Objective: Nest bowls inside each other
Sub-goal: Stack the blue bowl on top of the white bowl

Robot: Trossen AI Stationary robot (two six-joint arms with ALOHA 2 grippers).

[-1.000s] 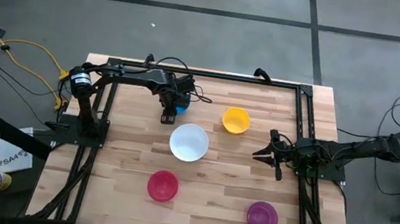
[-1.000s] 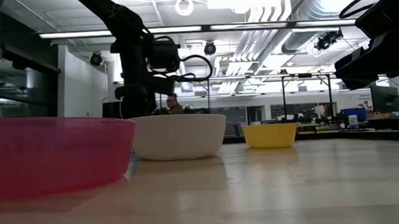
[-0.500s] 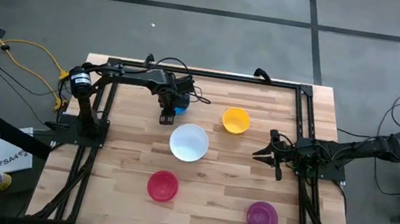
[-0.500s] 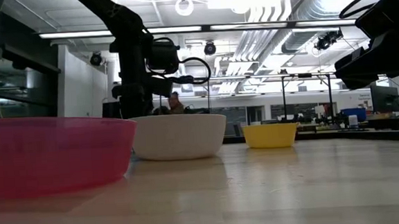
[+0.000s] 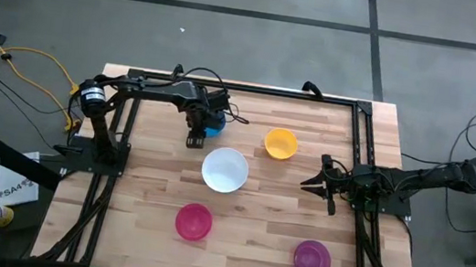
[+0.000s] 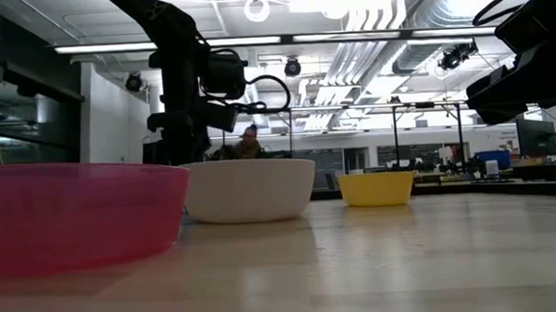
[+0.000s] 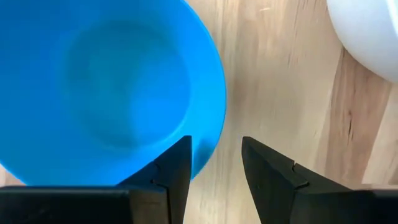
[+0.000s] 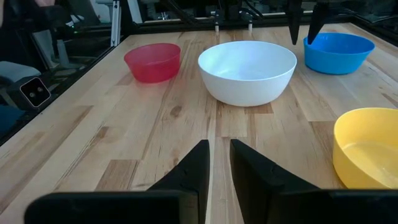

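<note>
Five bowls rest on their bases on the wooden table: blue [image 5: 214, 128] at the far left, yellow [image 5: 280, 143] to its right, white [image 5: 225, 170] in the middle, red-pink [image 5: 193, 222] and purple [image 5: 312, 259] near the front. My left gripper [image 7: 216, 155] points down, open, over the blue bowl's [image 7: 106, 93] rim on the side toward the white bowl. One finger stands inside the rim, the other outside; I cannot tell whether either touches. My right gripper [image 5: 313, 182] waits at the right, level, slightly open and holding nothing.
A black frame rail [image 5: 244, 88] runs along the table's far edge, and more rails run down both sides. The white bowl [image 8: 247, 71] sits close beside the blue bowl [image 8: 339, 53]. Bare wood lies between the white, yellow and purple bowls.
</note>
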